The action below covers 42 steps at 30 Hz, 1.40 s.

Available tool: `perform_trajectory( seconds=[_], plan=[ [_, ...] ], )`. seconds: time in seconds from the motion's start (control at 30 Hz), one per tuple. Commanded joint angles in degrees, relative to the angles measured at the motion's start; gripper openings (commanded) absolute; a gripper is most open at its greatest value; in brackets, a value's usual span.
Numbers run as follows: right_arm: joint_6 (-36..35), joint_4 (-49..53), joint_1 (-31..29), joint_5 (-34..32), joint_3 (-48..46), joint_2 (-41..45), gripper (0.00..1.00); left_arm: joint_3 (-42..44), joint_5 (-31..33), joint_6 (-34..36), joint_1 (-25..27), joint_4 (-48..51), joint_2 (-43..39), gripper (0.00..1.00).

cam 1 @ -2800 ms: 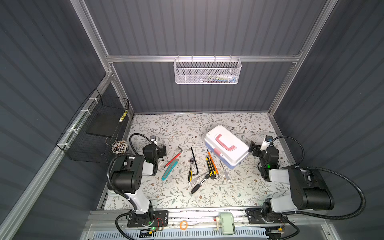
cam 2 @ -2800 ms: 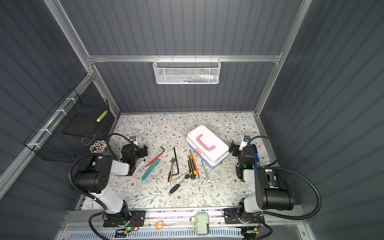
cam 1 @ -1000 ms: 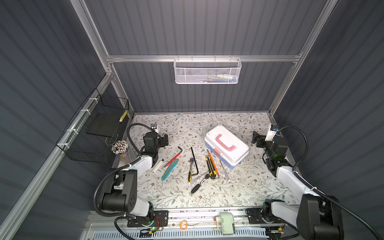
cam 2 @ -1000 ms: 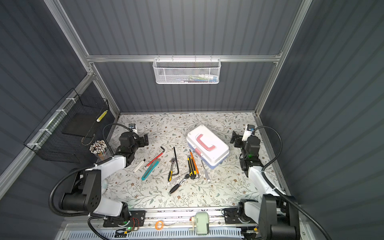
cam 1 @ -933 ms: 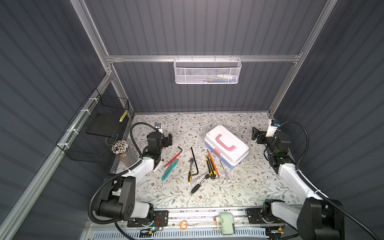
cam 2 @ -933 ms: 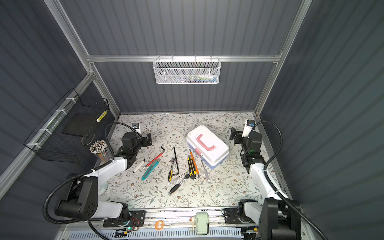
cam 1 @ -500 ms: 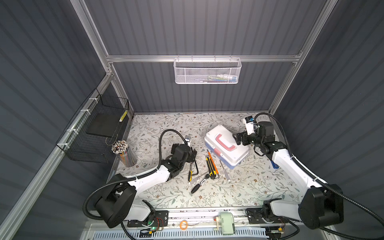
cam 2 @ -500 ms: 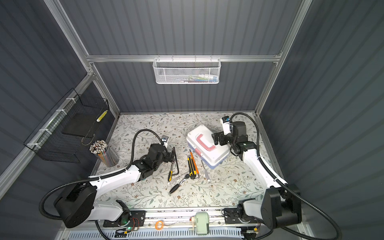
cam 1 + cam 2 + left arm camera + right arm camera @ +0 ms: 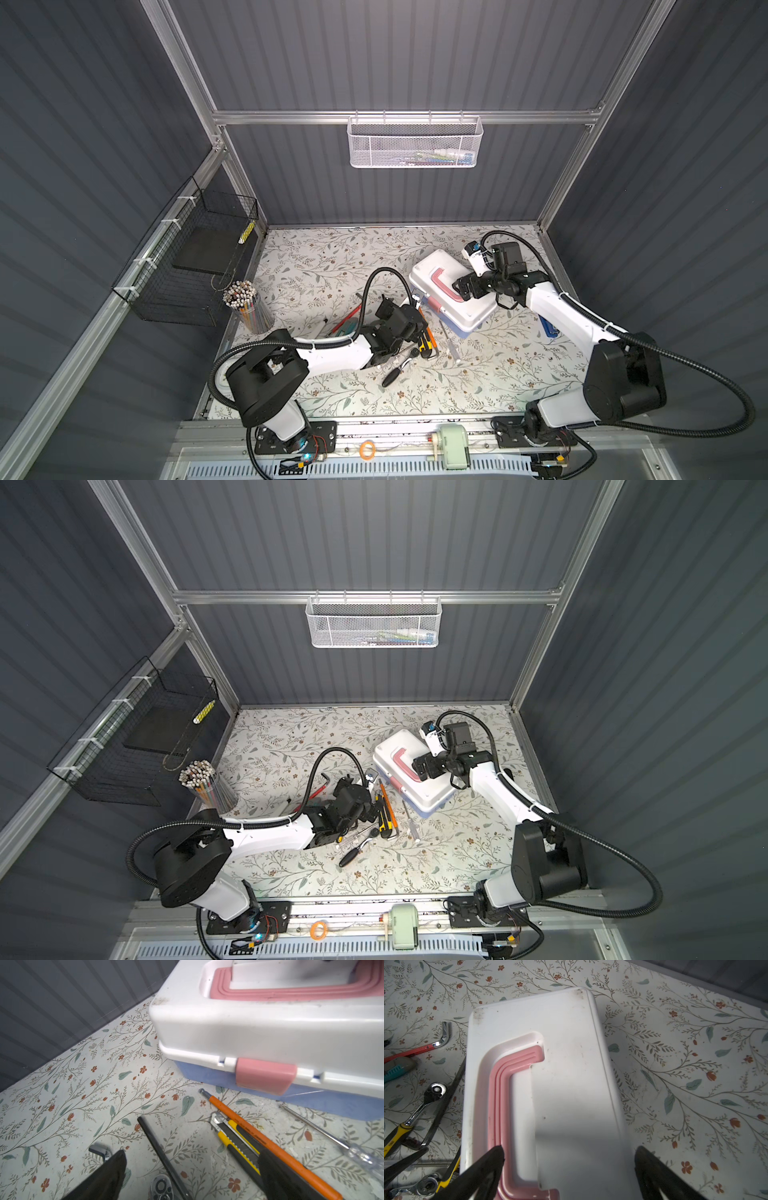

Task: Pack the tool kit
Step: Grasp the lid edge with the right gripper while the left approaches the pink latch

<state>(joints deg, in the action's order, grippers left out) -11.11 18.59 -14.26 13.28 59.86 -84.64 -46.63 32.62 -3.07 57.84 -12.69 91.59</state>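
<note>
The tool kit (image 9: 469, 309) (image 9: 432, 791) lies shut on the floral mat, with a white lid, pink handle (image 9: 500, 1093) and pink latch (image 9: 264, 1076). My right gripper (image 9: 463, 289) (image 9: 569, 1149) hovers open over the lid, one finger above the handle and one near the lid's far edge. My left gripper (image 9: 411, 322) (image 9: 191, 1154) stands open low over the loose tools in front of the latch. Between its fingers lie a black hex key (image 9: 160, 1147) and a ratchet head (image 9: 161, 1187). An orange-handled tool (image 9: 249, 1126) and a yellow utility knife (image 9: 234, 1140) lie beside one finger.
A clear-handled screwdriver (image 9: 332, 1136), a red hex key (image 9: 421, 1048), a teal knife (image 9: 394, 1070) and a black-handled ratchet (image 9: 397, 372) lie around. A pencil cup (image 9: 247, 307) and a black wire basket (image 9: 195, 266) stand left. A white mesh basket (image 9: 415, 143) hangs on the back wall.
Both arms have swung in from the table's sides. The left gripper has come right to the tools by the latch. The right gripper has moved over the lid. Both stay open.
</note>
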Motion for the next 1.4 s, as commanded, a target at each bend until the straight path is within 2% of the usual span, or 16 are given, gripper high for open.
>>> perform_trajectory(
  seconds=[0.0,0.37,0.53,0.7,0.9,1.13,1.37],
  plan=[
    [-1.2,1.6,-0.2,-1.7,1.7,-1.5,0.98,-2.3,1.6,1.4,0.7,-0.8,1.4,1.0],
    [-0.3,1.0,-0.2,-3.0,4.6,-6.4,0.89,-5.1,0.2,2.9,0.8,-0.3,4.2,1.0],
    [0.9,3.1,0.4,-4.7,5.0,-8.3,0.79,-7.6,-1.5,3.2,0.8,0.2,6.1,1.0],
    [1.8,2.6,1.6,-6.2,3.3,-7.3,0.78,-9.9,-2.1,4.3,0.8,0.3,8.0,1.0],
    [3.4,3.4,4.2,-7.5,2.0,-6.4,0.71,-11.6,-2.1,6.0,0.6,-0.1,9.2,1.0],
    [8.1,7.5,6.1,-8.0,0.4,-5.4,0.66,-10.7,-3.3,8.4,-1.4,-3.0,10.3,1.0],
    [16.5,12.6,6.2,-9.5,0.5,-6.1,0.66,-10.0,-2.1,16.2,-1.5,-8.8,13.4,1.0]
  ],
)
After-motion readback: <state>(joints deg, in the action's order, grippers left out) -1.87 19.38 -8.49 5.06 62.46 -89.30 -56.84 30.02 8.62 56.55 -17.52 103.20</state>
